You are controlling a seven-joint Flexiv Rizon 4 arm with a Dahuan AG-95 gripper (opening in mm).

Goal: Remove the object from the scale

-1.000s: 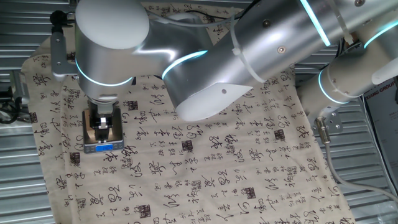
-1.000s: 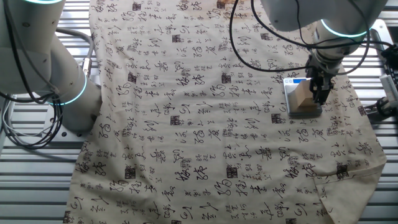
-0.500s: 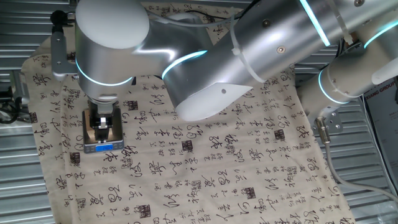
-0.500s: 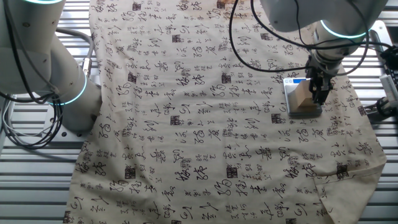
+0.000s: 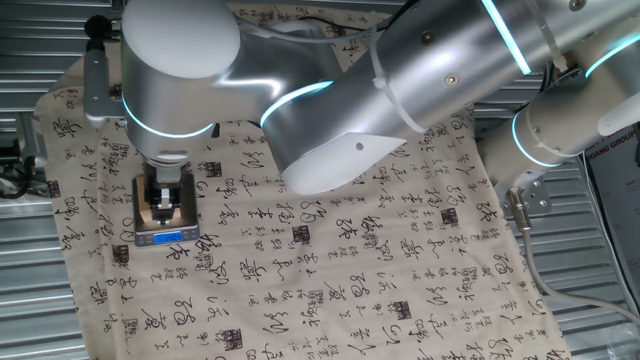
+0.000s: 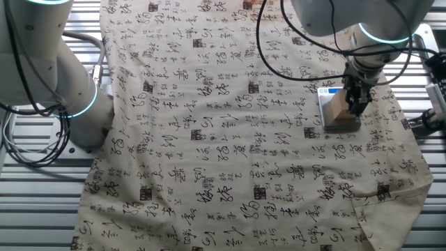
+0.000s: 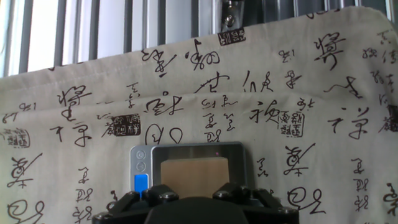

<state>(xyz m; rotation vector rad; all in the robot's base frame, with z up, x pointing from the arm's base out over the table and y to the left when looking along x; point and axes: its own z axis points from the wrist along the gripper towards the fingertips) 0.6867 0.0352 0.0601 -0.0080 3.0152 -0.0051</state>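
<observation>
Still pincer (image 6: 356, 104) around block (image 6: 339, 107)

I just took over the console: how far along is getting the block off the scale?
Done: the gripper is down at the block. In hand: its fingers flank the block, but whether they have closed on it is unclear. Left: the block sits on the scale platform, so lifting it and setting it on the cloth remain.
</observation>
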